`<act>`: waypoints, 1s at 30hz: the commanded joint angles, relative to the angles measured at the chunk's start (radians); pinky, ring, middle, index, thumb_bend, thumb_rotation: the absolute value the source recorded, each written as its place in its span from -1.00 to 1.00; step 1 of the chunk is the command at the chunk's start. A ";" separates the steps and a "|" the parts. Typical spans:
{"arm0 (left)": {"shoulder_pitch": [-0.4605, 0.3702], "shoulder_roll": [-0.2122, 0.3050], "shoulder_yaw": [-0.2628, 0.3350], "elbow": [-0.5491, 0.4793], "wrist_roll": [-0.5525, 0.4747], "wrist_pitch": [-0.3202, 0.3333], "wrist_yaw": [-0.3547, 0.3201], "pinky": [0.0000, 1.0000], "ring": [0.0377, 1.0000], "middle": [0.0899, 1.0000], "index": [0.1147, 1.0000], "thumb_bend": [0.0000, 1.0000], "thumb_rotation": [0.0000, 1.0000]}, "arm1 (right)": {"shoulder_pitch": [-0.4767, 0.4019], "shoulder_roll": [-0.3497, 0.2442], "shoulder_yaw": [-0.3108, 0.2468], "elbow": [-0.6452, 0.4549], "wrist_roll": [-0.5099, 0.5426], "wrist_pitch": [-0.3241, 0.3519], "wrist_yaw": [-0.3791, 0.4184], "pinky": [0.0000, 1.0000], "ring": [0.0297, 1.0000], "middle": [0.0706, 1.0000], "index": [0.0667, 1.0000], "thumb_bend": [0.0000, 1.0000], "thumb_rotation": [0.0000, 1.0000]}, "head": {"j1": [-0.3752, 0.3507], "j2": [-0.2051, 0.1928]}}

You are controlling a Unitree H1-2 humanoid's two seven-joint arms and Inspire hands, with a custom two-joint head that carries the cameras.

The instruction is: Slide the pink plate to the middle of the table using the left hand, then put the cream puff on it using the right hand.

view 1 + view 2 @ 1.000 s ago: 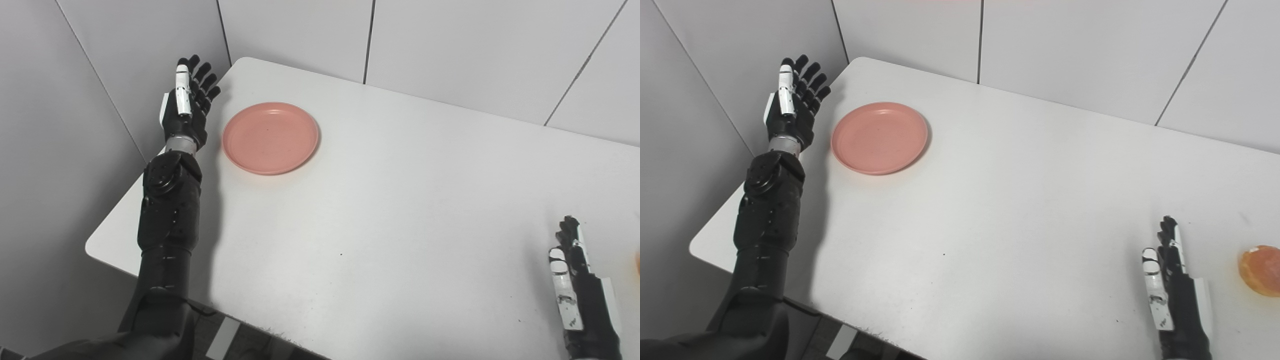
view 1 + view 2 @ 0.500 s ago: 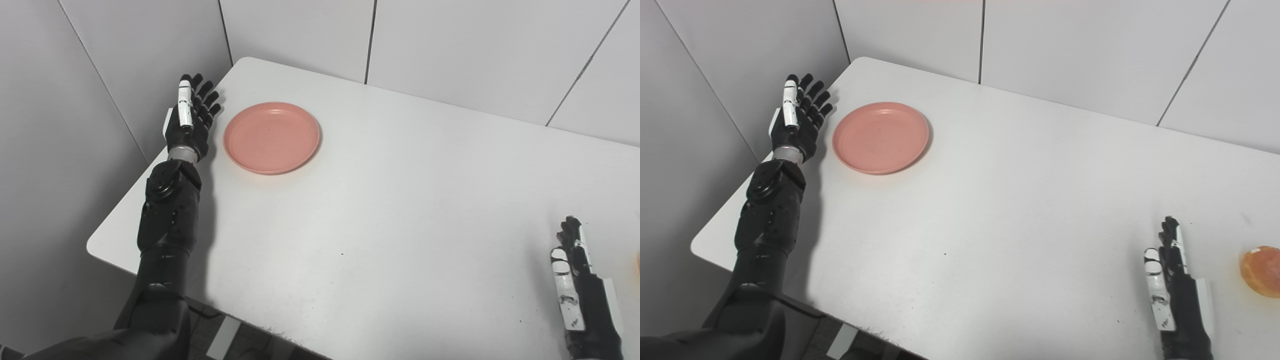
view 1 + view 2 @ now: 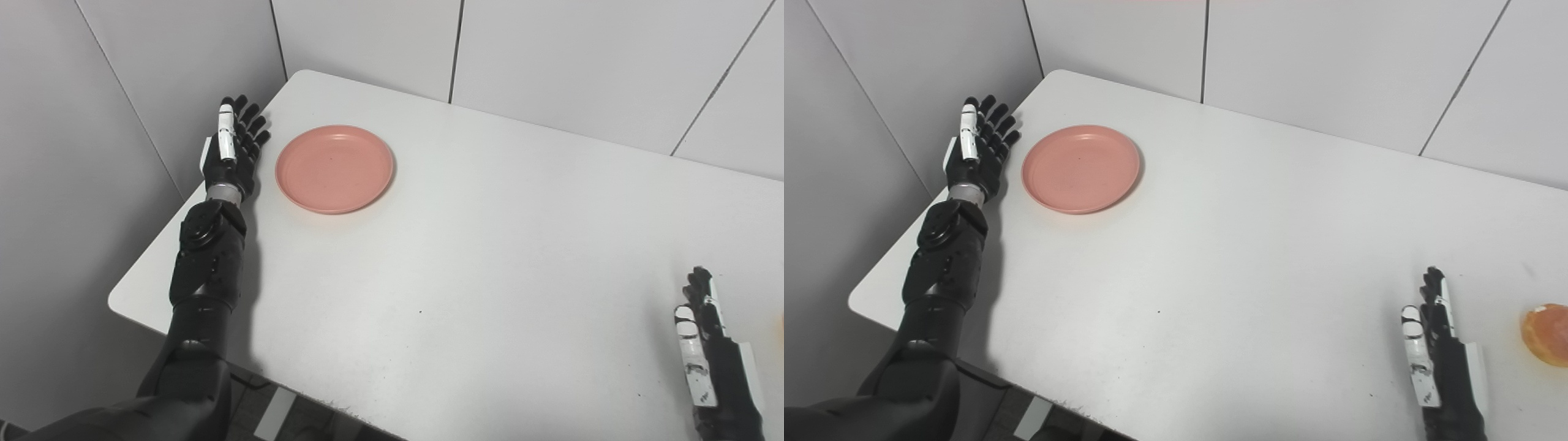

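My left hand (image 3: 229, 150) was spread open just beside the pink plate (image 3: 334, 168), upper left; right hand (image 3: 1442, 361) open too, near the cream puff (image 3: 1545, 334).

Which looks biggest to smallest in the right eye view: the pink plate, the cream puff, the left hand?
1. Pink plate, clearly largest.
2. Left hand, open beside the plate.
3. Cream puff, smallest, though the picture's right edge cuts it off.

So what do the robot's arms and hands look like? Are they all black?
Mostly. The left hand has black fingers with one white strip running along it and a silver ring at the wrist. Its arm is chunky matte black with a round joint cover. The right hand is black too, with scuffed white panels.
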 commanded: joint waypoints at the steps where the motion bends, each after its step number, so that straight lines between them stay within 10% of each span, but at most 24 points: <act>1: -0.022 0.007 -0.004 0.007 -0.019 -0.003 -0.008 0.86 0.85 0.84 0.79 -0.15 1.00 | 0.016 -0.002 -0.004 -0.012 0.007 0.010 0.002 1.00 1.00 1.00 1.00 -0.89 1.00 | 0.000 0.001; 30: 0.035 -0.127 -0.101 -0.120 -0.019 0.108 0.002 0.82 0.79 0.79 0.73 -0.21 1.00 | 0.016 0.011 0.004 -0.026 -0.001 0.031 -0.003 1.00 1.00 1.00 1.00 -0.78 1.00 | -0.030 0.019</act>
